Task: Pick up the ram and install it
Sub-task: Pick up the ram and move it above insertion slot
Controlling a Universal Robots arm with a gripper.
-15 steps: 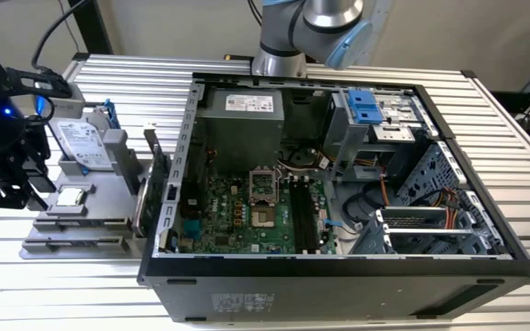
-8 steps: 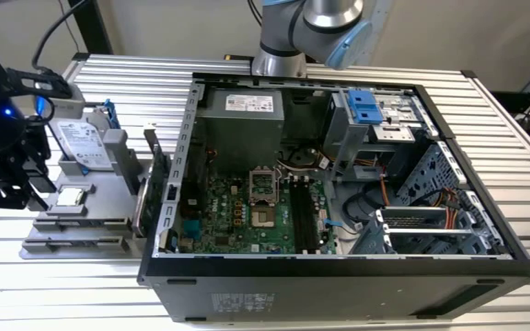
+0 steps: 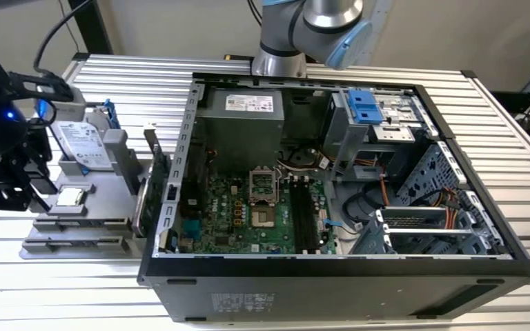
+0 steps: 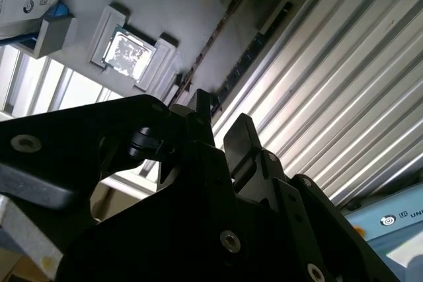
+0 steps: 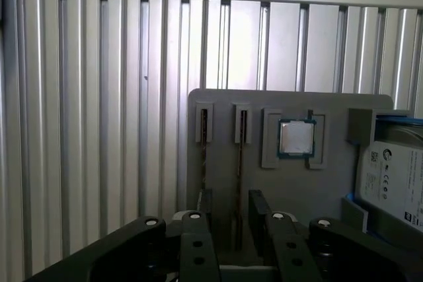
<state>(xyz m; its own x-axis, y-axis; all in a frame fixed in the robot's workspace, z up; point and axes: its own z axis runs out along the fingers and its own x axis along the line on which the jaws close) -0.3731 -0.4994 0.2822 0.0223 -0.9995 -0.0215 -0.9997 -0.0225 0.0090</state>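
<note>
The fingers (image 5: pixel 263 212) hang spread above the ram (image 5: pixel 241 130), its long axis lined up with their gap, running nine-to-three o'clock in the exterior view.

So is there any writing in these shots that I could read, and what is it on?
No text can be quoted; each is print too small or cut off:
White label on the hard drive: too small to read.
White label on the power supply: too small to read.
Sticker on the computer case, outer wall: too small to read.
Print on the robot arm's blue joint cover: cut off at the edge.
</note>
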